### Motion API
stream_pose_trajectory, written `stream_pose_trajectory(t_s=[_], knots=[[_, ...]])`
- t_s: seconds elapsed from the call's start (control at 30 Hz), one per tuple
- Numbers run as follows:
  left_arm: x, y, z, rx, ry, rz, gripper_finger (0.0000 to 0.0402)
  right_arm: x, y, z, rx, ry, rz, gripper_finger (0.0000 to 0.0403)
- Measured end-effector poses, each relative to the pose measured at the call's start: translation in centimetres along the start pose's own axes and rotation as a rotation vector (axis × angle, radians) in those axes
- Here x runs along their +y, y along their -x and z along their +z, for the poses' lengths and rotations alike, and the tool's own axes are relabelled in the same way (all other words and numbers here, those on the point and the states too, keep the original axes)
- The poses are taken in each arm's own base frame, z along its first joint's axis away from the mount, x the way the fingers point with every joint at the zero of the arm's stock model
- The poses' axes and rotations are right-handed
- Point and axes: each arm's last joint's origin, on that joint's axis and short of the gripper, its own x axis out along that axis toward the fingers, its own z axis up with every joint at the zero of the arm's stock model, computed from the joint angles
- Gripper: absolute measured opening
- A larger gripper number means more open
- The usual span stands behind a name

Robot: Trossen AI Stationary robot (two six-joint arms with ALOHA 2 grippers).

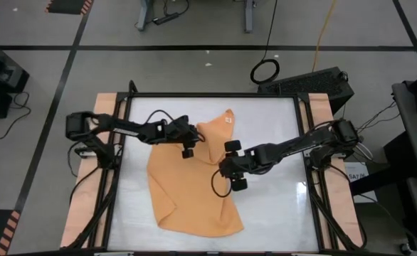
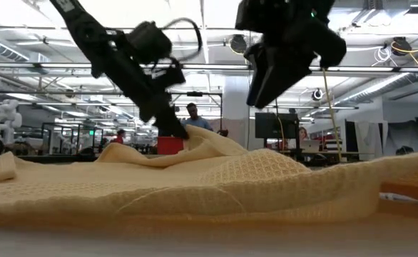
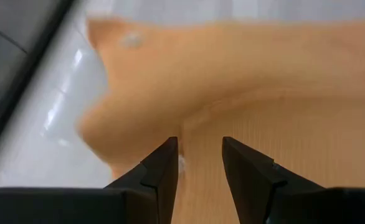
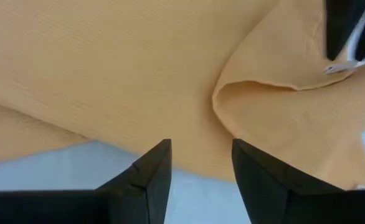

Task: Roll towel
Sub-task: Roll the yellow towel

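The thin orange-tan rectangular cloth towel (image 1: 194, 181) lies spread but rumpled across the middle of the white table (image 1: 280, 206), one corner reaching toward the far edge with a small white tag (image 1: 229, 120) on it. It is not yet rolled at all; it is creased, with a raised fold near its far-left part. The left gripper (image 1: 188, 142) sits low at that fold, and the low view shows its tip down at the cloth's ridge. In the left wrist view its jaws stand a little apart with cloth between and beyond them, but whether they pinch the fabric cannot be told. A hold there would likely serve to lift or pull that edge, either to flatten the towel or to start a turn. The right gripper (image 1: 235, 166) hangs above the towel's right-hand edge, clear of the cloth in the low view, with its jaws apart and nothing between them; below them the wrist view shows the towel's border meeting the bare table. It seems placed to take that border next.
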Motion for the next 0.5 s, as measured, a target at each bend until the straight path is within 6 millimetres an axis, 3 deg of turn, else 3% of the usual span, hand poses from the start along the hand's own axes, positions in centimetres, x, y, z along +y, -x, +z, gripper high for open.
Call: stream_pose_trajectory(t_s=[0.1, 0.27, 0.5], knots=[[0.0, -1.2, 0.1, 0.024, 0.006, 0.027, 0.0132, 0.4, -1.0, -1.2, 0.014, -0.027, 0.004, 0.0154], [0.3, -1.5, 0.7, 0.010, 0.029, 0.080, 0.0132, 0.9, -2.0, -2.6, 0.042, -0.080, 0.005, 0.0147], [1.2, -2.0, 0.8, -0.034, -0.005, 0.023, 0.0139, 1.0, -2.2, -2.7, 0.024, -0.084, 0.003, 0.0140]])
